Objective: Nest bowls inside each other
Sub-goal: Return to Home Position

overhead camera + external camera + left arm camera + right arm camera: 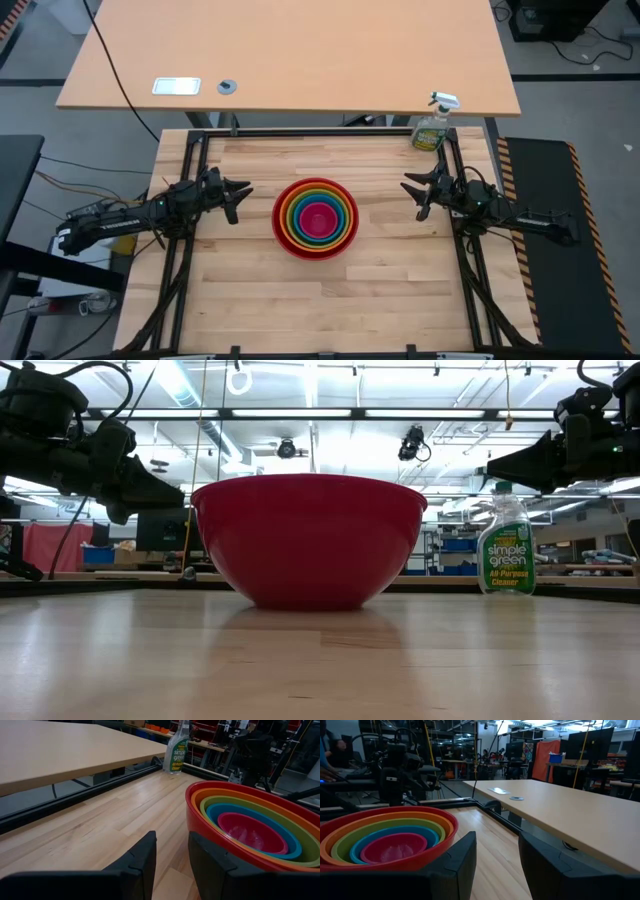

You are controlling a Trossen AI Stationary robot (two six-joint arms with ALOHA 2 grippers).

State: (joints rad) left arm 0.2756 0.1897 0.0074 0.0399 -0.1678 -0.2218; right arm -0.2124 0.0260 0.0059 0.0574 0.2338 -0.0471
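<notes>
The bowls stand nested in one stack at the table's middle: the red bowl (316, 218) outermost on its base, then orange (200, 802), yellow-green (280, 815), blue (220, 812), and pink (250, 831) innermost. In the low view only the red bowl (309, 538) shows. My left gripper (240, 192) hovers left of the stack, its fingers apart with nothing between them (172, 865). My right gripper (412, 190) hovers right of the stack, likewise open (497, 865).
A green spray bottle (432, 128) stands at the table's far right corner. Beyond the far edge is a tan desk (290, 55) with a small card and a disc on it. Bare wood lies in front of the stack.
</notes>
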